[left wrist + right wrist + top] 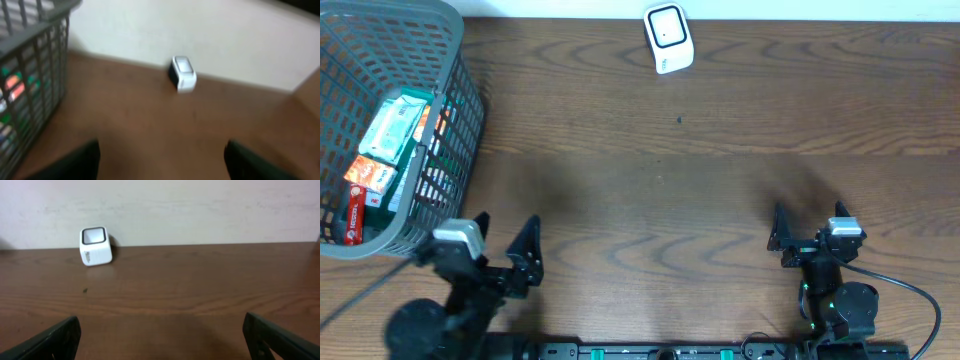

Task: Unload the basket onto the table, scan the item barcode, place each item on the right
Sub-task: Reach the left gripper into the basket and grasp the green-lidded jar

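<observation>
The table (720, 200) is dark wood with visible grain and a low sheen. The basket (466, 120) is grey matt plastic lattice. The barcode scanner (668, 38) is smooth white plastic, its window pale and glossy with a dark rim.

One tabletop (720, 120). One grey basket (470, 110). One white scanner (668, 38). At least three packets show in the basket: one green and white packet (392, 128), one orange packet (370, 175) and one red packet (353, 215). Any others behind the mesh are too hidden to count. Two robot arms, the left arm (460, 250) and the right arm (840, 240), each with one pair of jaws.
</observation>
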Robot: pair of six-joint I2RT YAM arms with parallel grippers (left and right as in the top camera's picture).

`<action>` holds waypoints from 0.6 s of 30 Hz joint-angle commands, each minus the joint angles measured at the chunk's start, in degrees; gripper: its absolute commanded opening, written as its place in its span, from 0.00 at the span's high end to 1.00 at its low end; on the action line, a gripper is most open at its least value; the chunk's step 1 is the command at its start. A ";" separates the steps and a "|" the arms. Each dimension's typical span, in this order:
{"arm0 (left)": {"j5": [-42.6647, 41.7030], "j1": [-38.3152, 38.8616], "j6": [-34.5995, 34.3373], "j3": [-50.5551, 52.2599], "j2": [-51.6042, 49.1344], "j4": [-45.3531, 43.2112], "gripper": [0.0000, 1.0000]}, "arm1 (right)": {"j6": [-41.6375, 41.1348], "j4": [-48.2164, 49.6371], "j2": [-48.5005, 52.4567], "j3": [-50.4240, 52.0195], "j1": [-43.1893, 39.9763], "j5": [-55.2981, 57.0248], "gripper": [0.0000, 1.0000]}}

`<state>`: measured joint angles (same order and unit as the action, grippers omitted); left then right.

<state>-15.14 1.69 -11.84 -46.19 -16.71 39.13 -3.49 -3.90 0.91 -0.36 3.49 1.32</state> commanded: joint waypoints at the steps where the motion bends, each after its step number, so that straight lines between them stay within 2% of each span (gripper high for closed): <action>1: -0.94 -0.02 1.95 -15.58 -11.87 8.04 0.20 | -0.74 -0.20 0.09 0.04 -0.42 0.55 0.01; 3: -0.94 0.00 4.35 -25.73 -19.87 15.96 0.20 | -0.74 -0.20 0.09 0.04 -0.42 0.55 0.01; 4: -0.94 0.00 5.42 -30.38 -23.52 19.50 0.03 | -0.74 -0.20 0.09 0.04 -0.42 0.55 0.01; 9: -0.79 -0.02 6.91 -53.88 -43.15 35.36 0.03 | -0.74 -0.20 0.09 0.04 -0.42 0.55 0.01; 14: 0.17 -0.02 6.95 -56.68 -49.70 36.74 0.02 | -0.74 -0.20 0.09 0.04 -0.42 0.52 0.01; 16: 2.99 -0.02 6.62 -56.78 -51.21 35.91 0.02 | -0.74 -0.20 0.09 0.04 -0.42 0.52 0.01; 18: 8.50 -0.13 3.52 -57.61 -52.30 34.69 0.02 | -0.74 -0.20 0.09 0.04 -0.42 0.55 0.01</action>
<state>-13.65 1.72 -5.98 -101.84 -68.05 74.78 -3.51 -3.92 1.10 -0.36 3.49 1.32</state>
